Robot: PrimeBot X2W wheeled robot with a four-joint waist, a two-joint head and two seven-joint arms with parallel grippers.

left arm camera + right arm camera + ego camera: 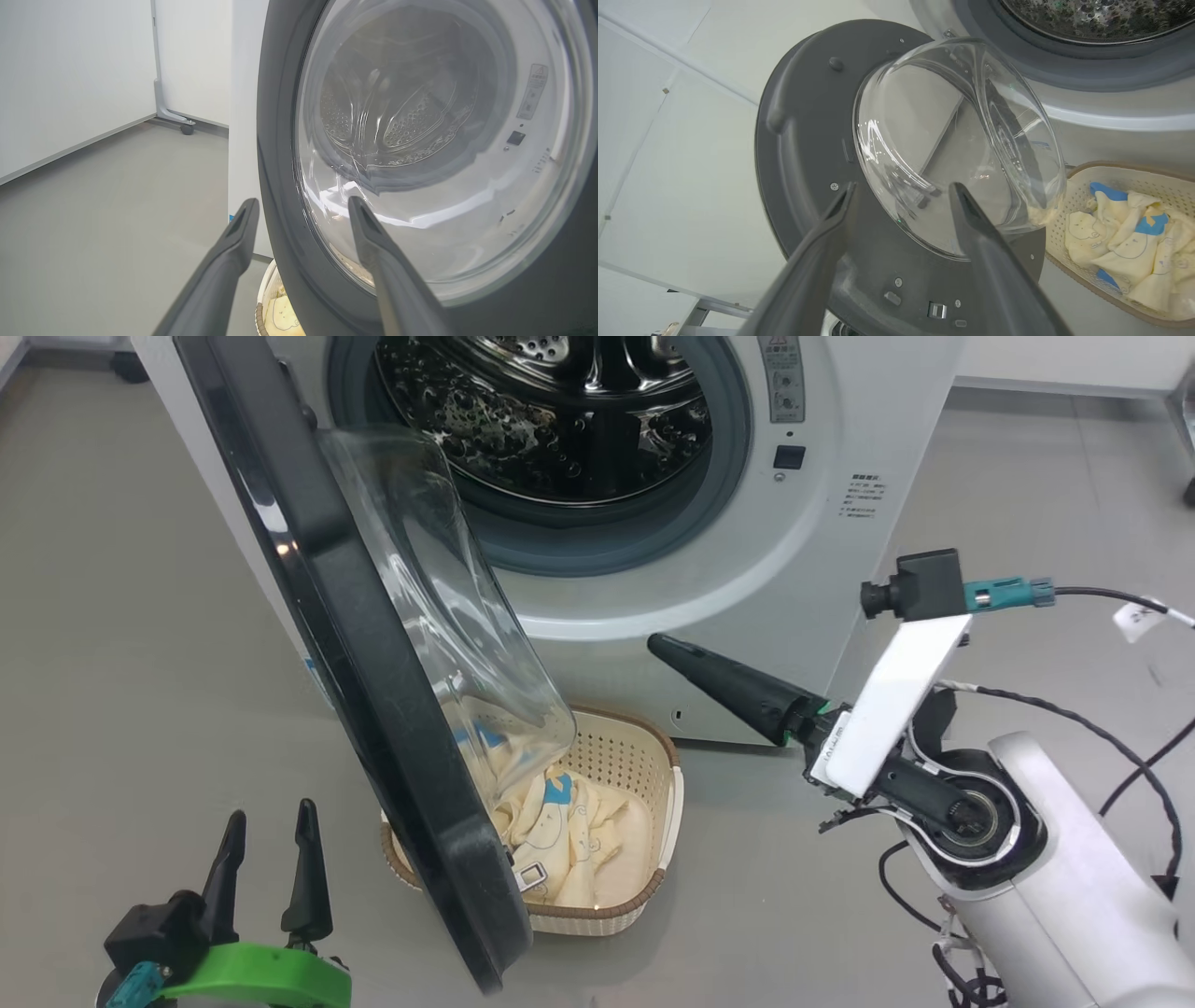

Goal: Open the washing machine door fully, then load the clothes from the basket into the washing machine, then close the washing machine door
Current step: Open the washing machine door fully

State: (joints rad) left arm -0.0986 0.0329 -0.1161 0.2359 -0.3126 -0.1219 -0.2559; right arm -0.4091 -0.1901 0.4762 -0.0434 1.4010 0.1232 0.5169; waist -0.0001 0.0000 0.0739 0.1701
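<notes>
Left hand (272, 812) is open, its two dark fingers spread wide with nothing between them. It is held high above the grey floor (140, 616), on the outer side of the big round door (373, 709) with the shiny black rim, and apart from it. Right hand (903, 189) is open too and holds nothing. Its long fingers point left at the inside face of the door and do not touch it. The door stands between the two hands, so it blocks the left hand from the cream plastic basket (627, 756) with little holes and a brown rim. The door is swung part way out from the left side of the big white washing machine (747, 579). From the head it looks like a long black band going from the top left down to the bottom middle. Its clear glass bowl (448, 616) bulges to the right and hangs over the left part of the basket. The basket sits on the floor just in front of the machine, below the grey rubber ring (731, 457) and the shiny steel drum (560, 420). Small cream clothes (574, 840) with blue bits lie in a heap inside the basket. Black cables (1055, 707) loop by the right arm. A grey leg on a little wheel (187, 128) stands far off by the white wall (70, 70).
</notes>
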